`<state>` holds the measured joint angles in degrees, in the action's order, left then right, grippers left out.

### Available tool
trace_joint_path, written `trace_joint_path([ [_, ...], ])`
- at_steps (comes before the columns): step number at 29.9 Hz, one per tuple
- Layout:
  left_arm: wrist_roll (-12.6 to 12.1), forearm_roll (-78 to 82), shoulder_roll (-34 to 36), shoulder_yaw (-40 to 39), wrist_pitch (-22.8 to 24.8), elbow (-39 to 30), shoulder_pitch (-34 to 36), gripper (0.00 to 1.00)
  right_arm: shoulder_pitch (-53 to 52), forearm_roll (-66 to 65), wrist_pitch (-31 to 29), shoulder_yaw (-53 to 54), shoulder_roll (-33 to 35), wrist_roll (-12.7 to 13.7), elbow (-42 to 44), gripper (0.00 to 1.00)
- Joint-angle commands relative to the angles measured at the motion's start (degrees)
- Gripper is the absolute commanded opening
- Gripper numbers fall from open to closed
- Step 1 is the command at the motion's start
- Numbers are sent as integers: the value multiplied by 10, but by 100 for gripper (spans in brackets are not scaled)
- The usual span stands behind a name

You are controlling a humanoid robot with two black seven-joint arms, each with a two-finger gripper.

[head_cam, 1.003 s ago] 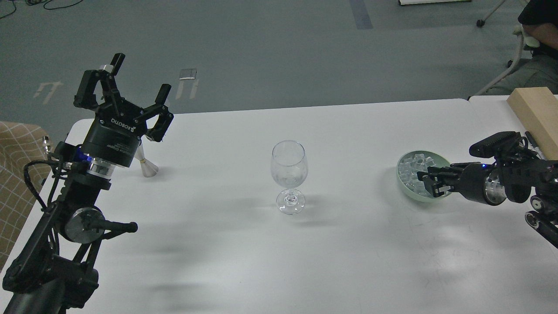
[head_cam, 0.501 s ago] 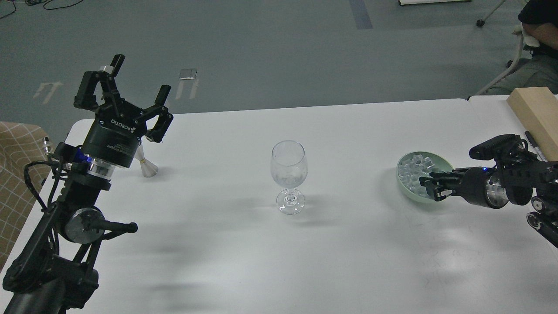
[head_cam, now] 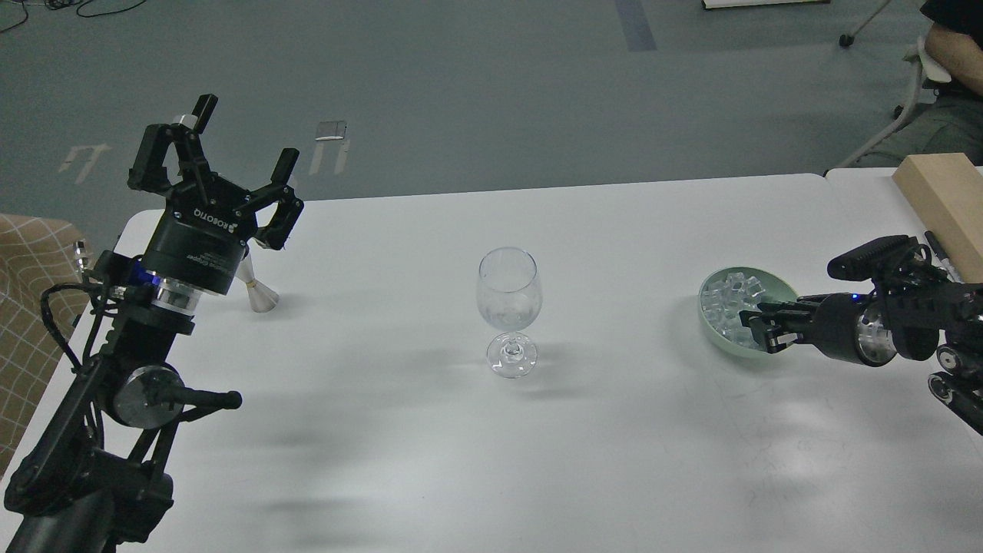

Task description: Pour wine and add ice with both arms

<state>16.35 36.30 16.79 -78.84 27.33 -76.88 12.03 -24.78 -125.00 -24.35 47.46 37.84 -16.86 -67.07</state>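
A clear stemmed wine glass (head_cam: 509,296) stands upright at the table's middle with no liquid showing in it. The ice (head_cam: 726,296), a heap of small clear cubes, fills a pale green bowl (head_cam: 783,288) at the right. My right gripper (head_cam: 759,329) reaches in from the right and hangs over the bowl's near right rim; its dark fingers blur together. My left gripper (head_cam: 223,150) is raised at the far left, fingers spread wide and holding nothing. No wine or bottle is in view.
A small silver cone-shaped metal piece (head_cam: 257,292) stands on the white table (head_cam: 614,445) just behind my left gripper. A pale wooden block (head_cam: 941,196) and a pen (head_cam: 941,253) lie at the far right edge. A seated person (head_cam: 948,54) is at the top right.
My right gripper has barely moved and is still over the bowl's near right rim. The left arm has barely moved.
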Motion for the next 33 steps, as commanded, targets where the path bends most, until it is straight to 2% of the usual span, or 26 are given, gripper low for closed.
trace_joint_path([
  [1, 1, 0, 0, 0, -1, 1, 0, 98, -1, 0, 0, 0, -2, 0, 0, 27],
  [21, 2, 0, 0, 0, -1, 2, 0, 98, -4, 0, 1, 2, -6, -5, -1, 18],
  [33, 1, 1, -1, 2, -1, 2, 1, 98, -11, 0, 5, 22, 18, -28, -34, 16],
])
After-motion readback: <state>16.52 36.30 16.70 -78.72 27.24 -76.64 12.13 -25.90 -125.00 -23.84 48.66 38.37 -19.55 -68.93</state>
